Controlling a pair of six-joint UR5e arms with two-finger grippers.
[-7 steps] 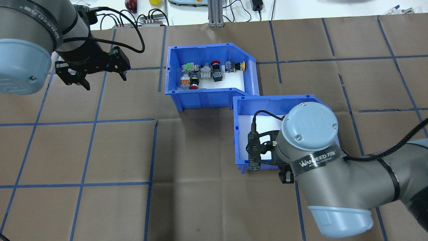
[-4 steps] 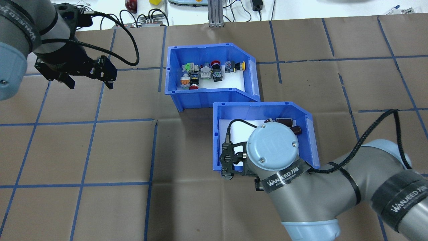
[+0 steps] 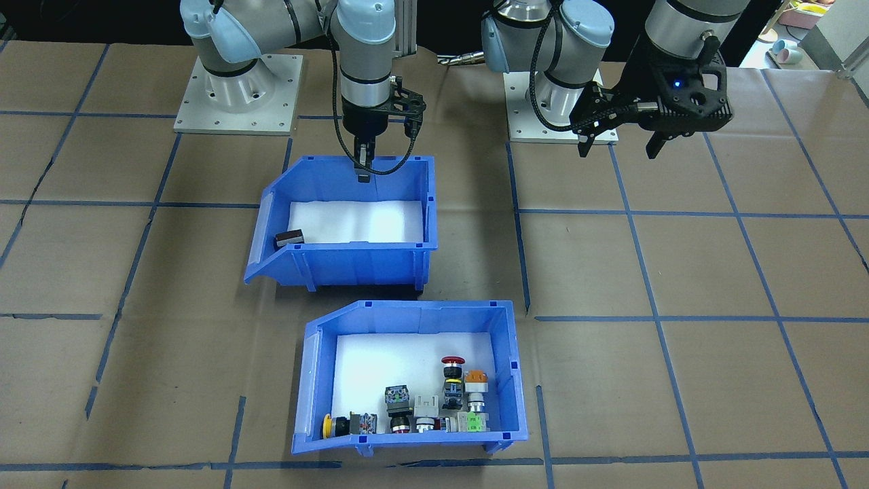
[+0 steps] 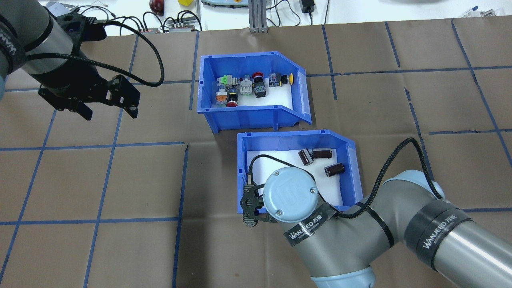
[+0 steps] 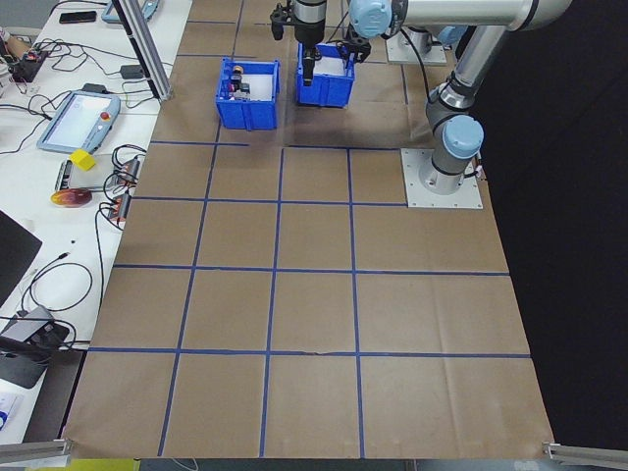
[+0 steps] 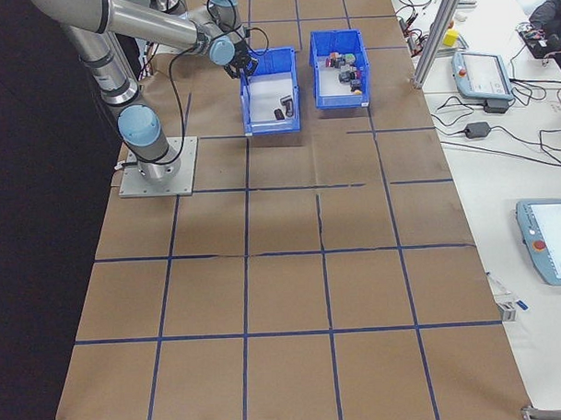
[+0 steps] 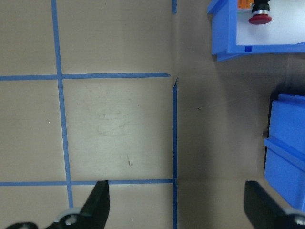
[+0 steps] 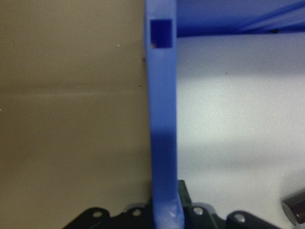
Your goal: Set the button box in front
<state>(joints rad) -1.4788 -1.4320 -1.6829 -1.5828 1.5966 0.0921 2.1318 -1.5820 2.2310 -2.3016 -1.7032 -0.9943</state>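
The button box [image 4: 248, 114], a blue bin with a white liner and assorted push-buttons [image 4: 240, 88], stands at the far middle of the table; it also shows in the front-facing view [image 3: 407, 307]. Just nearer the robot stands a like blue bin [image 4: 296, 138] holding dark brown cylinders [image 4: 316, 155]. My right gripper [image 3: 363, 171] is shut on that bin's robot-side wall [image 8: 162, 119], with one finger inside and one outside. My left gripper [image 4: 111, 115] hangs open over bare table, well to the left of both bins, holding nothing.
Brown paper with a blue tape grid [image 4: 116, 144] covers the table. A bench with cables and a pendant [image 4: 224, 3] runs along the far edge. Both robot base plates [image 3: 237, 88] sit on the robot's side. An aluminium post [image 4: 256, 16] rises behind the button box.
My right gripper has dragged the cylinder bin leftward and slightly toward the robot, under the button box. The left arm drifted left and slightly nearer the robot, still open. The button box stayed put.
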